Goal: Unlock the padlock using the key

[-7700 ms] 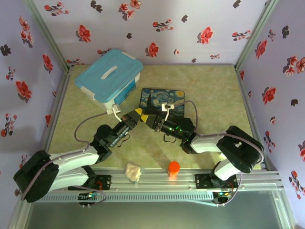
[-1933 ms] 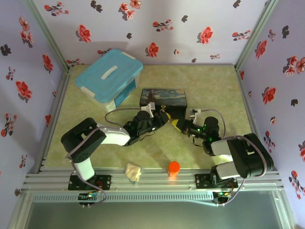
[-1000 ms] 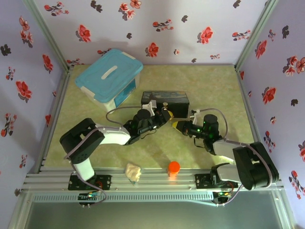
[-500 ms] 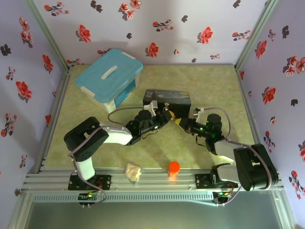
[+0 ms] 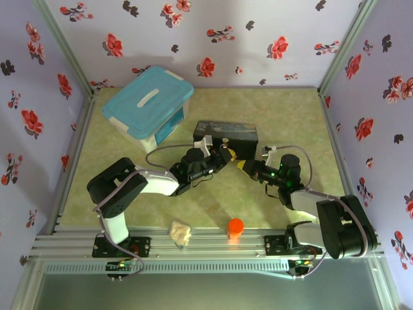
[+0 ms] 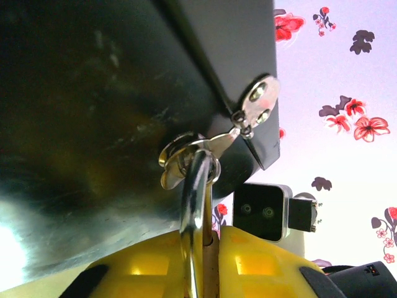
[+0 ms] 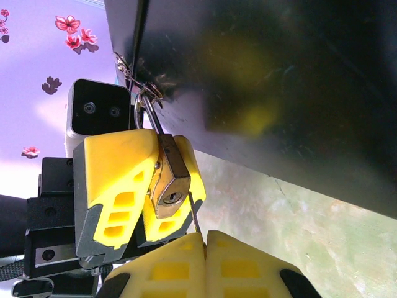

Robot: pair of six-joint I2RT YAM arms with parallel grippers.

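Where the two arms meet in the overhead view, the left gripper (image 5: 222, 157) and right gripper (image 5: 243, 166) stand nose to nose before the dark box (image 5: 227, 132).

Left wrist view: the padlock (image 6: 193, 211) hangs by its shackle from the box's latch (image 6: 186, 162). It runs down between the yellow fingers (image 6: 260, 261), which pinch its body.

Right wrist view: the padlock (image 7: 169, 180) is presented keyhole outward. The right jaws, pressed together, pinch the key (image 7: 195, 214), whose tip sits just beside the keyhole.

Judgement: bring the tip onto the slot, line the blade up with it, then push straight. No legible writing or brand noted.
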